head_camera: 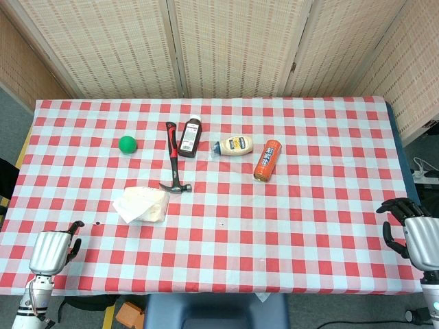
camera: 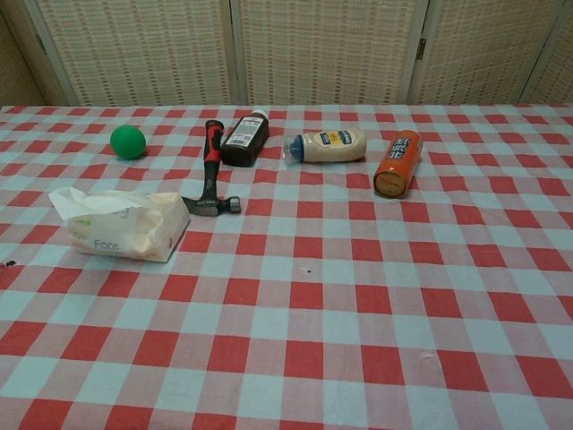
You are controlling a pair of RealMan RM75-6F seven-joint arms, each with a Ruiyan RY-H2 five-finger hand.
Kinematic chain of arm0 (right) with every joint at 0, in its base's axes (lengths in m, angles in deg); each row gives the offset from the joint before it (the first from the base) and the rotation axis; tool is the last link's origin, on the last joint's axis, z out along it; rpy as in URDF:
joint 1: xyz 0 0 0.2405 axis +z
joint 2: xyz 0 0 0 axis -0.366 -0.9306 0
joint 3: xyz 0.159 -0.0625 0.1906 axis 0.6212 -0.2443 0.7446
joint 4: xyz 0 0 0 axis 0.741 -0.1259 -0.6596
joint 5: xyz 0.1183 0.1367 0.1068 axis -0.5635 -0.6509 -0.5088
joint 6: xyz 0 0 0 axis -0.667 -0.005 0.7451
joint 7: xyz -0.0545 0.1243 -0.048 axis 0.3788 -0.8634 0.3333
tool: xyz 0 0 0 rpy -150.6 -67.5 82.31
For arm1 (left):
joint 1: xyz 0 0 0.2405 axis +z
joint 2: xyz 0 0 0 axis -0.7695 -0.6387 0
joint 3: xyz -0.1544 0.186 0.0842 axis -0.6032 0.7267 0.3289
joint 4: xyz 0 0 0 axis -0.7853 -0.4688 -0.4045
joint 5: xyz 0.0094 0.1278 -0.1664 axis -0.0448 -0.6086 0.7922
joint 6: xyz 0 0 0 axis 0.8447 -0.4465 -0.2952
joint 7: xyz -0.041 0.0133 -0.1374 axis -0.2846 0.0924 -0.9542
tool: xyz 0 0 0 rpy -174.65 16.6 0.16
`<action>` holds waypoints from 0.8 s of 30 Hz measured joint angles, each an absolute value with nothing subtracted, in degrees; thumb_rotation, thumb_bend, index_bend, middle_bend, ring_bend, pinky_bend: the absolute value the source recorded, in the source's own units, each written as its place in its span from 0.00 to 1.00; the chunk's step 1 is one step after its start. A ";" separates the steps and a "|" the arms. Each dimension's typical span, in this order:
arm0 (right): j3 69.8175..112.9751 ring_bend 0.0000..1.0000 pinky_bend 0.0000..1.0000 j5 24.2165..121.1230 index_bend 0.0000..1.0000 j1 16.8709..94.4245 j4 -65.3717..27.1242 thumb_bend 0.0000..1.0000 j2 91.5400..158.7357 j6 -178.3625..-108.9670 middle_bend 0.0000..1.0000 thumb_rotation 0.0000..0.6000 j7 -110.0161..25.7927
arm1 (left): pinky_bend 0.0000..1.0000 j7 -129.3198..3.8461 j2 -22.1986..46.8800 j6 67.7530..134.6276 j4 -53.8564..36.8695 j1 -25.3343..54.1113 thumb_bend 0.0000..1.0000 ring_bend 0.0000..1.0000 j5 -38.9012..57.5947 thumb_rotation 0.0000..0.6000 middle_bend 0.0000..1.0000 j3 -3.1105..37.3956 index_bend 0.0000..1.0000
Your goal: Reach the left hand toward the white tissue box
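The white tissue pack [head_camera: 143, 204] lies on the checkered table left of centre, a tissue sticking out of its left end; the chest view shows the tissue pack [camera: 124, 224] at mid left. My left hand [head_camera: 53, 248] hovers at the table's near left corner, fingers apart and empty, well short of the pack and to its lower left. At the near right edge my right hand [head_camera: 413, 233] holds nothing, its fingers loosely spread. Neither hand appears in the chest view.
A red-handled hammer [head_camera: 174, 161] lies just right of the pack, its head close to it. Further back are a green ball [head_camera: 127, 144], a dark bottle [head_camera: 191, 137], a mayonnaise bottle [head_camera: 236, 145] and an orange can [head_camera: 268, 160]. A wicker screen stands behind the table.
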State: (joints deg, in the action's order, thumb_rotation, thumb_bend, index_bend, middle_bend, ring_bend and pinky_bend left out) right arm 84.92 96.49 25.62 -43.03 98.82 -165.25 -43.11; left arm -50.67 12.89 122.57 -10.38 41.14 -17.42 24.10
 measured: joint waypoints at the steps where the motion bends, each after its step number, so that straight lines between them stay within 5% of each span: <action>1: 84.92 0.21 0.34 96.52 0.41 25.64 -43.00 0.54 98.89 -165.23 0.33 1.00 -43.03 | 0.99 -50.62 12.89 122.57 -10.38 41.14 0.44 0.83 -17.49 1.00 0.80 24.14 0.37; 8: 84.67 0.21 0.34 96.55 0.41 25.77 -43.16 0.54 98.72 -164.54 0.33 1.00 -42.97 | 0.99 -50.30 12.88 122.76 -10.20 41.11 0.45 0.83 -17.91 1.00 0.80 24.19 0.36; 15: 84.68 0.20 0.34 96.05 0.42 25.74 -43.64 0.54 98.36 -164.14 0.33 1.00 -43.19 | 1.00 -49.26 13.64 123.86 -8.54 40.87 0.45 0.83 -18.50 1.00 0.81 23.57 0.24; 24: 84.69 0.20 0.34 95.75 0.42 25.96 -43.81 0.54 97.85 -163.26 0.33 1.00 -44.10 | 1.00 -45.33 19.45 123.62 -6.77 37.80 0.45 0.83 -19.44 1.00 0.82 21.03 0.27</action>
State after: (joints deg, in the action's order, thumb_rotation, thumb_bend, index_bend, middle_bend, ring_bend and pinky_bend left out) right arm 84.69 95.75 25.96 -43.81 97.85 -163.26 -44.10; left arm -45.33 19.45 123.62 -6.77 37.80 -19.44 21.03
